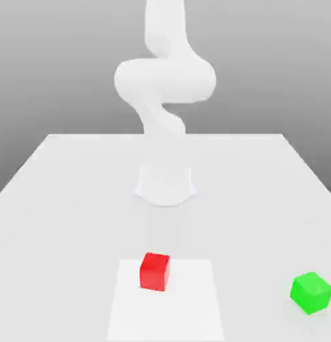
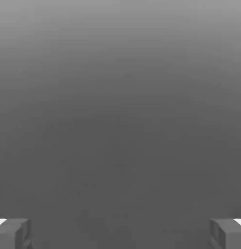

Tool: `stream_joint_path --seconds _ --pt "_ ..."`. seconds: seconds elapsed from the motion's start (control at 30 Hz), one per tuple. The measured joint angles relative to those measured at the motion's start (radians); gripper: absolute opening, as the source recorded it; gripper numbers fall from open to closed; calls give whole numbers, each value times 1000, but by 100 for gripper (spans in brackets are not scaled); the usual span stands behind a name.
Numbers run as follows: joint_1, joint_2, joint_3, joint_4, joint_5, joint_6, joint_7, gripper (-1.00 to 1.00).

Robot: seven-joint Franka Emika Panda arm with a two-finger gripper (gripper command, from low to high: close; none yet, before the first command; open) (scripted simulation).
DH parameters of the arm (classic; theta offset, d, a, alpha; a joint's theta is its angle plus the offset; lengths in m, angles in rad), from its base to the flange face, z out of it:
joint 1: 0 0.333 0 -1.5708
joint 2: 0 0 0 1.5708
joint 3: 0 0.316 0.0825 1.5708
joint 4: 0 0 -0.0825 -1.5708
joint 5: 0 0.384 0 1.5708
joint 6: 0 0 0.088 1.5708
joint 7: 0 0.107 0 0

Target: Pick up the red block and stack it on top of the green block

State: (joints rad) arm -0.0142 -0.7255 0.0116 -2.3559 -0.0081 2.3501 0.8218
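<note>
**Desk:** Where's the red block?

**Me:** I see the red block (image 1: 155, 270) in the exterior view, sitting flat on the tabletop (image 1: 61, 200), on a slightly brighter square patch (image 1: 166, 304) near the front edge. Nothing is touching it.

**Desk:** And the green block?

**Me:** The green block (image 1: 311, 292) is well apart from the red one, off toward the exterior view's right, also resting on the tabletop and turned a little so one corner faces the camera. It lies outside the bright patch.

**Desk:** The arm?

**Me:** The white arm (image 1: 164, 80) rises from its round base (image 1: 165, 186) behind the red block, farther back on the tabletop, and curls upward out of the frame's top.

**Desk:** State of the jaws?

**Me:** Spread wide. In the hand view the gripper (image 2: 120, 233) shows two grey fingertips (image 2: 15, 233) at the opposite lower corners, with a broad gap between them and nothing held. Beyond them I only get a plain grey gradient background (image 2: 120, 107).
</note>
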Motion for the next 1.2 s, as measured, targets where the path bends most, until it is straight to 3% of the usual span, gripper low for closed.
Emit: stream_joint_path --seconds 0.57,0.83,0.87,1.07,1.2 --pt "-69 637 18 -443 -6 416 137 0" --pt "-60 928 3 -446 -8 655 151 0" --pt "-57 947 0 -444 -10 671 152 -100" --pt "-57 956 0 -443 -15 680 156 -100" --pt "-65 854 11 -457 -5 593 150 -100"
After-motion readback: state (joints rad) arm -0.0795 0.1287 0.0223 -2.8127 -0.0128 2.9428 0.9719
